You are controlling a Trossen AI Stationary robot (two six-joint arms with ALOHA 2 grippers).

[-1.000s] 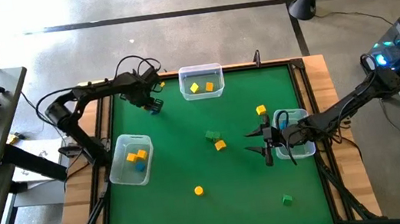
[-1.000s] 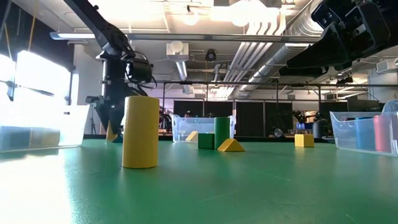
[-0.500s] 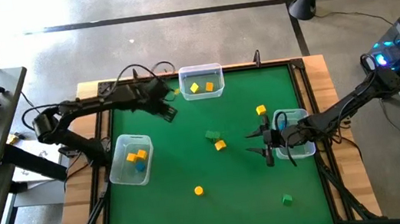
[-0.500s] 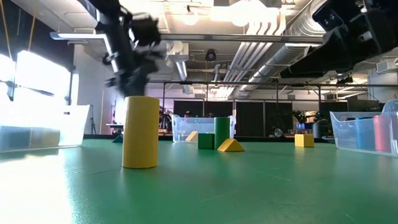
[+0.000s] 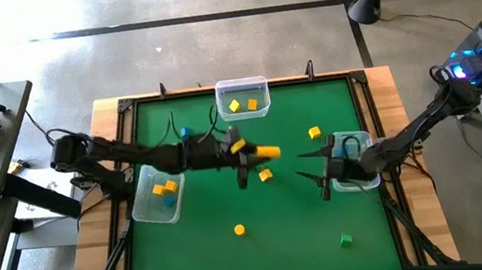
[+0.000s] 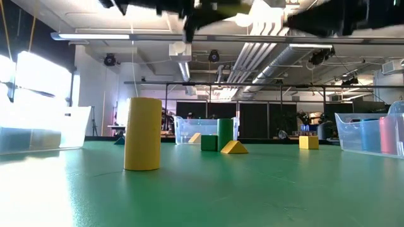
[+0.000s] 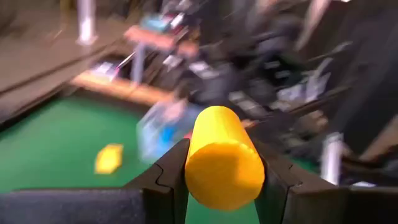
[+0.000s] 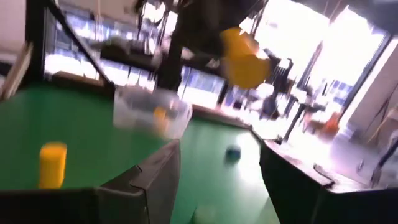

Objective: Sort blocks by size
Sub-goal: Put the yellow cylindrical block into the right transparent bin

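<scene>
My left gripper (image 5: 248, 154) hangs above the table's middle, shut on a yellow cylinder (image 5: 268, 152), which also shows in the left wrist view (image 7: 224, 158). My right gripper (image 5: 307, 166) is open and empty, level, just left of the right clear bin (image 5: 358, 174). On the green mat rest a yellow cylinder (image 5: 240, 230) standing on end, a yellow piece (image 5: 265, 175), a yellow cube (image 5: 314, 132), a green cube (image 5: 346, 241) and a blue piece (image 5: 184, 133). Several blocks lie in the far bin (image 5: 241, 86) and the left bin (image 5: 147, 206). My left gripper pinches the yellow cylinder's round side (image 7: 194, 163) between its two fingers (image 7: 171, 177). The fingers lie level and point toward the table's right edge, along the cylinder. The cylinder is level and lifted clear of the mat, its free end (image 5: 274, 151) sticking out past the fingertips.
In the low view a green upright block (image 6: 225, 133), a green cube (image 6: 209, 142) and a yellow wedge (image 6: 234, 147) sit mid-table under the left arm. The table's wooden frame (image 5: 118, 123) rings the mat. Open mat lies toward the near edge.
My left gripper has risen from the mat near the far-left corner and swung quickly toward the table's middle and right, now carrying the yellow cylinder level and clear of the mat. The blue piece stays where the gripper was.
</scene>
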